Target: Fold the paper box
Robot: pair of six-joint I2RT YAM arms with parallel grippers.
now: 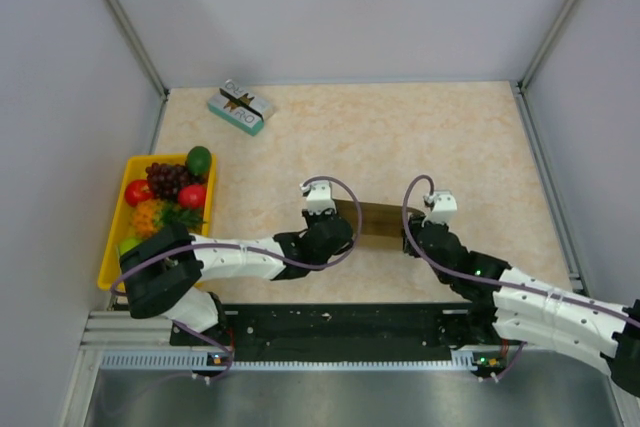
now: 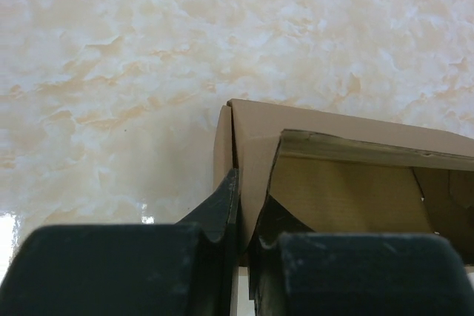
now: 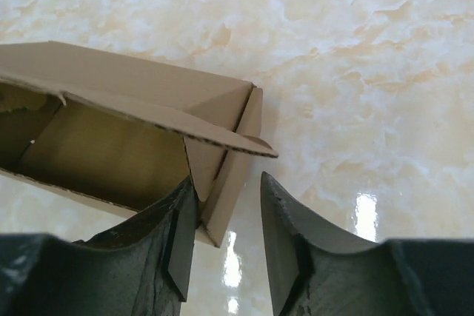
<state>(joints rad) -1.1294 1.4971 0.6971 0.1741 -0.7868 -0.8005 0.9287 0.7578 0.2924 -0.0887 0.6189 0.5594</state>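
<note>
Two pincers: left pincer (image 2: 249, 199) pinches one paper box (image 2: 348, 190); right pincer (image 3: 226, 183) straddles it, spread.

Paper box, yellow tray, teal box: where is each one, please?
paper box (image 1: 378, 219): top view, middle of its brown surface.
yellow tray (image 1: 116, 227): top view, its left rim.
teal box (image 1: 240, 107): top view, its printed top.
</note>
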